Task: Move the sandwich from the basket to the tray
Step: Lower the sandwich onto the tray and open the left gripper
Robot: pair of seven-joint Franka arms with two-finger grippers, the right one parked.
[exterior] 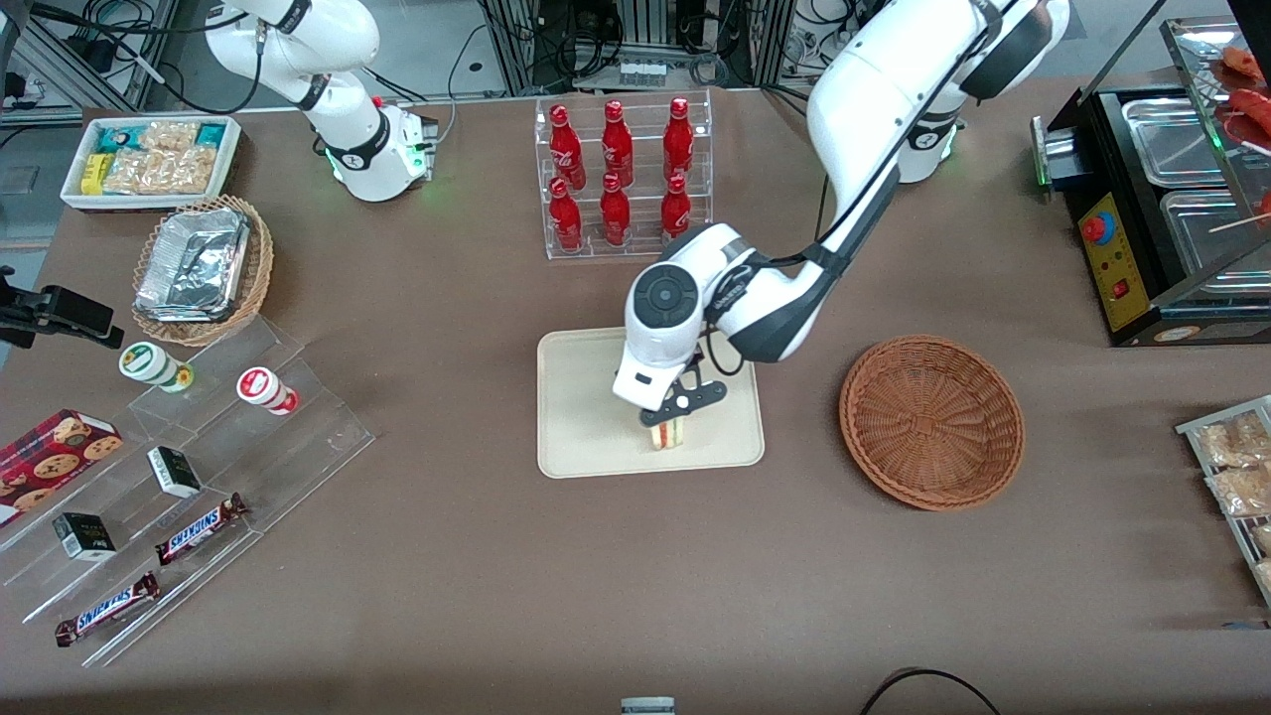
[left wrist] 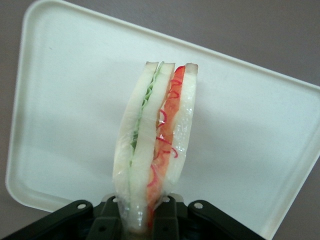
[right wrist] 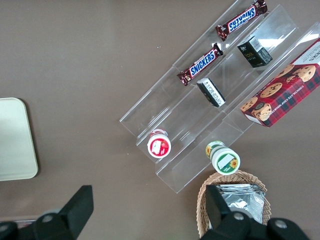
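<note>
The working left arm's black two-finger gripper [exterior: 669, 422] hangs low over the flat cream-beige rectangular plastic tray [exterior: 586, 417], clamped on the small triangular wedge sandwich of pale white bread [exterior: 667, 434]. In the front view the sandwich shows only as a small striped block poking out beneath the gripper, over the part of the tray nearest the front camera; whether it touches the tray surface cannot be told there.

The left wrist view shows far more of it: the sandwich [left wrist: 155, 145] stands on edge in a clear wrap, with a green filling layer between two bread slices and a red one beside it, its base pinched between the gripper's [left wrist: 145, 220] black fingers. The pale tray [left wrist: 65, 110] fills most of the area around it, with brown table showing past its rounded corners.

Only the front view shows the round, shallow, reddish-brown woven wicker basket [exterior: 931, 421], which sits on the brown table beside the tray, toward the working arm's end, with nothing in it. Farther from the front camera than the tray stands a clear acrylic rack of red bottles [exterior: 623, 174].

The right wrist view shows only one end of the tray [right wrist: 15, 140], plus a clear stepped display shelf [right wrist: 200, 110] holding Snickers bars and small boxes.
</note>
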